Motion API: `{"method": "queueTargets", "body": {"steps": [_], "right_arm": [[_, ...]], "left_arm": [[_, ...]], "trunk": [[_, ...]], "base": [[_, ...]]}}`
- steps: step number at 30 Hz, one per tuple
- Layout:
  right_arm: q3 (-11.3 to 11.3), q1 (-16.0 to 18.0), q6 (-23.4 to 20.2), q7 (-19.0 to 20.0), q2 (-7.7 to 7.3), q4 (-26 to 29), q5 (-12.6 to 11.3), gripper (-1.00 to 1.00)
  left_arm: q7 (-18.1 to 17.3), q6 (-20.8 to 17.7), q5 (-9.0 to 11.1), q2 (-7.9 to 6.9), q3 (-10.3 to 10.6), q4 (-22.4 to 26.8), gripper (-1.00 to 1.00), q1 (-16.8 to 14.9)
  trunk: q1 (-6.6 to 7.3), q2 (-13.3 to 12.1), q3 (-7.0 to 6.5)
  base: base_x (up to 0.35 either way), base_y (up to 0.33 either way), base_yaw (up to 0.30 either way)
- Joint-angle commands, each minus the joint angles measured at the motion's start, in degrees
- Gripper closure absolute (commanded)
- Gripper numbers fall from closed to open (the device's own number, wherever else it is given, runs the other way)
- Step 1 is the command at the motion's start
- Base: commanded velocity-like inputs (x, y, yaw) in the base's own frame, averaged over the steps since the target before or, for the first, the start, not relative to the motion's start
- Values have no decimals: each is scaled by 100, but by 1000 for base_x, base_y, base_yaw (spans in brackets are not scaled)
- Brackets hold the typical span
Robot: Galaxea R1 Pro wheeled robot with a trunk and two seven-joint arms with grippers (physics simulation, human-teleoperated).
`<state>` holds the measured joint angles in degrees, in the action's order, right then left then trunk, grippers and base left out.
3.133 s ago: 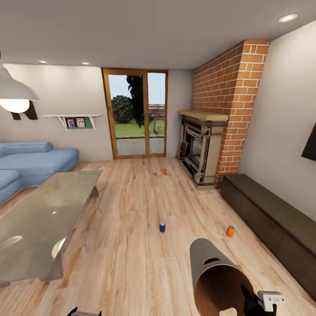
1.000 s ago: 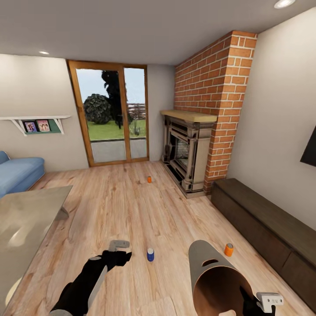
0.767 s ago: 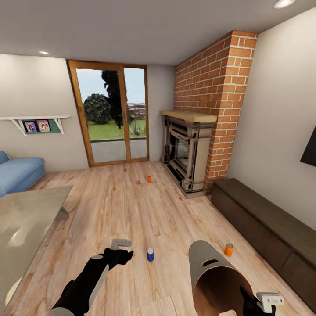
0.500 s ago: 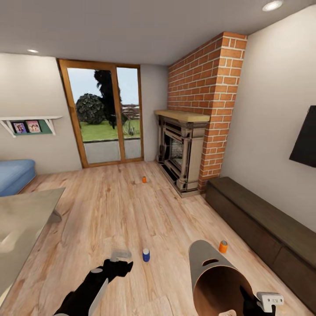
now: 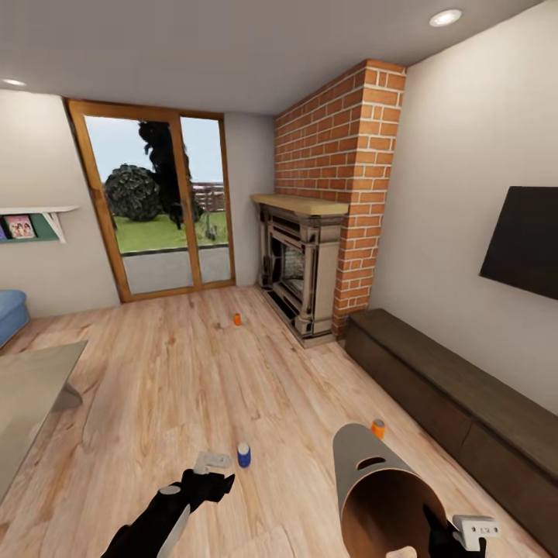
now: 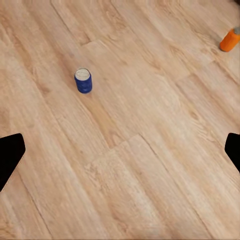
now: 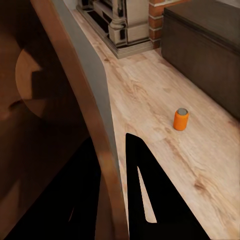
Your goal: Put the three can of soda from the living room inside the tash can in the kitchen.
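Floor (image 5: 194, 372) of light wood runs open from the glass doors (image 5: 159, 209) toward the robot, edged on the right side by the fireplace (image 5: 298, 267), the brick chimney (image 5: 341, 167) and the long dark low bench (image 5: 457, 403) along the wall, and on the left by a glass table (image 5: 31, 395).

Three soda cans stand upright on the boards, well apart from one another. The blue can (image 5: 244, 455) is just beside the left end effector (image 5: 211, 465), a little to its right; in the left wrist view the blue can (image 6: 83, 80) sits ahead of the two dark fingertips (image 6: 10, 155), which stand wide apart with bare floor between them, so that end effector is open and holds nothing. One orange can (image 5: 377, 428) stands near the bench, just beyond the raised end of the trash can (image 5: 380, 484). The far orange can (image 5: 237, 318) stands near the fireplace hearth.

The trash can is tilted, its tan-brown inside facing the head camera. The right end effector (image 5: 453, 539) is clamped on its rim: in the right wrist view the rim wall (image 7: 95, 125) passes between the two fingers (image 7: 142, 200), with the nearer orange can (image 7: 181, 119) on the floor beyond.
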<state>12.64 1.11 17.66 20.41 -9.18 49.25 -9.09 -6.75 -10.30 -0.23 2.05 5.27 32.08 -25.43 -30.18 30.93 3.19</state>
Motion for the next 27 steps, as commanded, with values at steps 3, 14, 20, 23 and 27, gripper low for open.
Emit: {"method": "queueTargets", "body": {"steps": [3,14,20,23,27], "right_arm": [[3,3,-7,46,16,9,-58,100],[2,3,-8,32,73,0,-54,100],[2,3,-8,33,82,-3,-51,100],[2,3,-8,34,83,-6,-51,100],[6,3,-8,-10,82,-73,-55,100]], "left_arm": [[-73,21,-21,-1,3,-7,-100,-4],[-128,35,-30,3,1,-12,-100,-6],[-133,51,-44,6,4,-50,-100,-6],[-133,58,-46,6,7,-112,-100,-10],[-134,55,-47,12,9,-159,-100,-14]], "trunk": [[0,1,-1],[0,1,-1],[0,1,-1],[0,1,-1],[0,1,-1]], "base": [[225,160,-14],[268,187,-1],[306,50,0],[319,-1,0],[302,-89,0]]}}
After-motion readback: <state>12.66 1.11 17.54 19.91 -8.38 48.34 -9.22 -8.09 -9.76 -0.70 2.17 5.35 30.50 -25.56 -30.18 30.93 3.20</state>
